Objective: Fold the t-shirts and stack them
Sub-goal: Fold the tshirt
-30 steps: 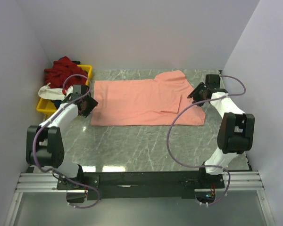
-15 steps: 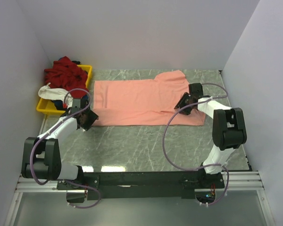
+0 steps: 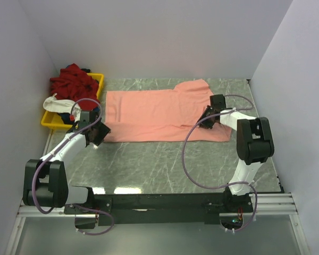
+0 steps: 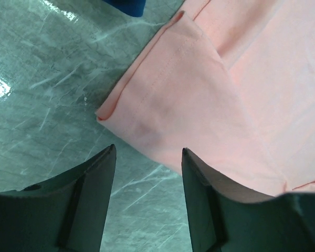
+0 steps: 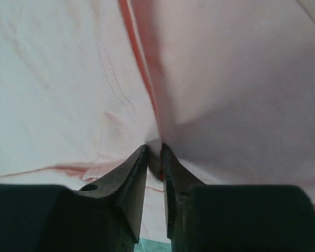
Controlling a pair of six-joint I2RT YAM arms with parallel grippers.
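Mid-fold on the pink shirt [image 3: 149, 114], the right claw [image 5: 154, 149] pinches its 3 o'clock fold while the left claw [image 4: 148, 152], wide over the 9 o'clock corner, should probably close next.

- A grey-green marble-patterned table top [image 3: 165, 159] filled the middle of the overhead view, glossy, with pale veins and light glare near its lower edge.
- A salmon-pink cloth t-shirt [image 3: 149, 114] lay spread flat on it in the upper middle of the frame, long side running left to right, one sleeve pointing toward the upper right.
- In the left wrist view the shirt's hemmed corner [image 4: 168, 100] lay doubled over on the bare marble [image 4: 42, 79].
- A yellow plastic tray [image 3: 99, 80] sat at the upper left, near the shirt's left end.
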